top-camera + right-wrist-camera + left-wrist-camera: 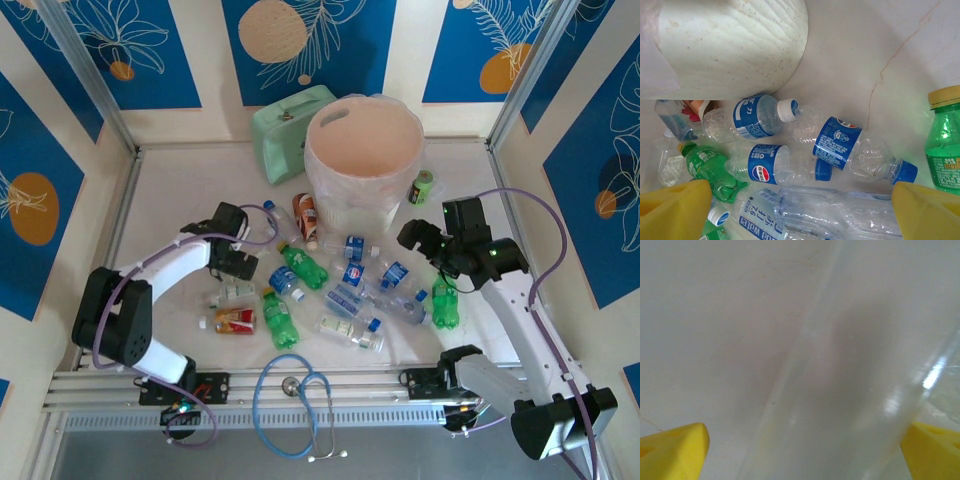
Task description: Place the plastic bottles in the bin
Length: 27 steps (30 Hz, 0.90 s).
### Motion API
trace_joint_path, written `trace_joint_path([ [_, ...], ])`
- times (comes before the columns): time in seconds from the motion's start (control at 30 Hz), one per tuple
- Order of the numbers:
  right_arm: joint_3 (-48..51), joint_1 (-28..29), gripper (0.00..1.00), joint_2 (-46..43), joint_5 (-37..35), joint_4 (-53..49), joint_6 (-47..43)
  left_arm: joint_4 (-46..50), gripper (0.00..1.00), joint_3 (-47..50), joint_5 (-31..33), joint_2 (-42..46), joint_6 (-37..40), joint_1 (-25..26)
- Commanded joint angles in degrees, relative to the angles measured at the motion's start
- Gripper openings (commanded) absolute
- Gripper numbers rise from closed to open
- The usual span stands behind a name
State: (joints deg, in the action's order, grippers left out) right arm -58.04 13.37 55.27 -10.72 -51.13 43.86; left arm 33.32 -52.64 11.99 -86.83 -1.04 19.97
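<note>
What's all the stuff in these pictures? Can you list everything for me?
table: one, white, under everything.
bin: one, pale pinkish white, back middle.
plastic bottles: about a dozen, clear with blue labels, green, or red-orange labelled, lying in front of the bin.
case: one, mint green, left of the bin.
can: one, dark green, right of the bin.
stethoscope: one, blue, near edge.
left gripper: one, yellow fingertips, open, left of the heap.
right gripper: one, yellow fingertips, open, above bottles.
</note>
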Motion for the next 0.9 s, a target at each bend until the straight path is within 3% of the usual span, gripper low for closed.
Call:
trace_joint_path([
  [0.0,-1.4,0.3,0.93,-1.3,1.7,-1.7,-0.7,-0.8,0.97,-2.8,-1.3,-1.1,-1.9,-2.2],
  [0.27,-1.9,0.5,0.93,-2.3,1.6,-3.0,-0.5,-1.3,0.90,-6.2,-4.6,-6.6,-4.0,-3.2],
  [0.57,-2.4,0.8,0.94,-2.2,1.6,-2.9,0.3,-1.6,0.91,-8.9,-6.9,-10.4,-3.0,-3.2],
  [0.87,-2.9,1.6,0.90,-2.1,1.1,-3.0,0.9,0.0,0.75,-11.1,-5.8,-10.9,-3.9,-3.3],
])
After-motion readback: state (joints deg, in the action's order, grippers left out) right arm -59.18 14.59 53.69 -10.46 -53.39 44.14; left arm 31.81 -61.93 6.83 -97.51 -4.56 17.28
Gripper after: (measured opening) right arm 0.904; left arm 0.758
